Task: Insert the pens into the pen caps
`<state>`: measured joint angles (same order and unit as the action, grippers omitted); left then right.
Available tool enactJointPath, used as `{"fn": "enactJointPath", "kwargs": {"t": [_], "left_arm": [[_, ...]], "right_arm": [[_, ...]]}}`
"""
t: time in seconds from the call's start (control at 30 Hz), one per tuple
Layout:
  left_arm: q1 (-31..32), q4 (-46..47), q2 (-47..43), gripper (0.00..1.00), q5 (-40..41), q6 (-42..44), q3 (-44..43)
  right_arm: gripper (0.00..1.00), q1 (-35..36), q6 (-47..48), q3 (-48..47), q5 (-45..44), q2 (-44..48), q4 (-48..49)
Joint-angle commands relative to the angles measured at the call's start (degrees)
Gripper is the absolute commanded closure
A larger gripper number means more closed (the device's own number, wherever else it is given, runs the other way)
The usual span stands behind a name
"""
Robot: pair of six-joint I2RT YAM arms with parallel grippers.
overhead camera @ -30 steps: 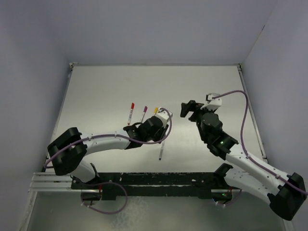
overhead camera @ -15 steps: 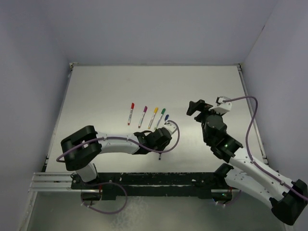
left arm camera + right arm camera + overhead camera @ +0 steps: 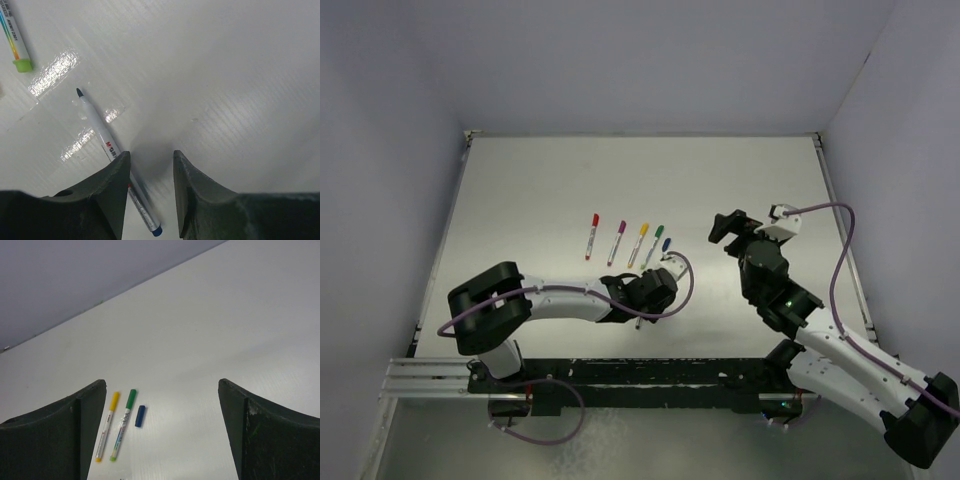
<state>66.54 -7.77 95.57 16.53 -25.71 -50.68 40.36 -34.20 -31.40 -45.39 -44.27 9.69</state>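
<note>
An uncapped pen (image 3: 102, 137) with a dark tip and a blue end lies flat on the table. My left gripper (image 3: 151, 154) hangs open just above it. The pen runs under the left finger (image 3: 112, 185), and nothing sits between the jaws. The loose blue pen cap (image 3: 140, 416) lies beside a green-capped pen (image 3: 122, 425) and a yellow-capped pen (image 3: 106, 427). From above, red-capped (image 3: 592, 236) and purple-capped (image 3: 616, 243) pens continue that row to the left. The blue cap (image 3: 666, 243) is its right end. My right gripper (image 3: 725, 228) stands wide open and empty, right of the row.
The white table (image 3: 540, 190) is walled at the back and both sides. The black rail (image 3: 650, 375) carrying the arm bases runs along the near edge. A purple cable (image 3: 685, 285) loops beside the left wrist.
The left gripper came back from over the pen row toward the near edge, lowered, and opened, leaving the uncapped pen on the table. The right gripper drew slightly right.
</note>
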Motion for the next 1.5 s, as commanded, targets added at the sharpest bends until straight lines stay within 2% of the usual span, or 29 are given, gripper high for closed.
{"fn": "enactJointPath", "kwargs": {"t": [0.0,0.23,0.4,0.53,0.67,1.0,1.47], "left_arm": [[0.32,-2.40,-1.10,0.57,3.09,-2.79,-0.99],[0.31,-1.27,-4.52,0.57,4.78,-1.45,-0.03],[0.51,0.83,-10.62,0.57,6.84,-0.73,1.73],[0.53,-3.36,-13.98,0.56,12.58,-1.84,1.80],[0.44,-7.72,-12.16,0.54,15.14,-2.95,1.35],[0.13,-6.38,-7.03,0.52,11.89,-5.19,1.64],[-2.30,-2.15,-3.53,0.50,2.93,-5.45,2.53]], "right_arm": [[0.06,-0.33,-1.26,0.47,0.15,0.02,2.17],[0.06,-0.33,-2.04,0.89,1.87,-1.32,2.87],[0.07,-0.32,-2.15,0.85,3.05,-2.10,3.14],[0.07,-0.29,-2.43,0.96,3.41,-2.41,3.22],[0.07,-0.35,-2.71,0.93,4.15,-2.82,3.96],[0.07,-0.30,-2.98,0.92,5.49,-2.89,3.62],[0.08,-0.37,-3.16,1.12,5.70,-3.10,3.73]]}}
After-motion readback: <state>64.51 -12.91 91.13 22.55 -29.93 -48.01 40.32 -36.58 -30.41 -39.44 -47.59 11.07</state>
